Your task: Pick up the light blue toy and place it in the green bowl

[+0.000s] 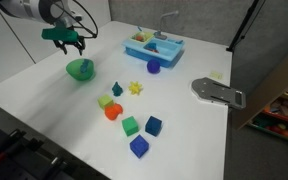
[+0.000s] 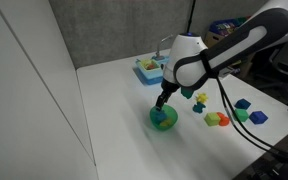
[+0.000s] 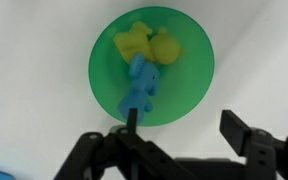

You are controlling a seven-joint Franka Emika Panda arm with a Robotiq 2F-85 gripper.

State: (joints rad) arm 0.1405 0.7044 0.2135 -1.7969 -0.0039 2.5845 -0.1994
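The pale sky-blue plastic toy animal [image 3: 139, 86] lies inside the small round bright green plastic bowl [image 3: 189, 90] beside two yellow toy pieces [image 3: 146, 42]. The black gripper [image 3: 164, 140] hangs above, fingers spread apart, holding nothing.

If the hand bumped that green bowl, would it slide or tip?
Likely slides easily: the green bowl looks like light plastic on a smooth white table. A rim push might tip it; only the light blue toy and yellow toys weigh it down.
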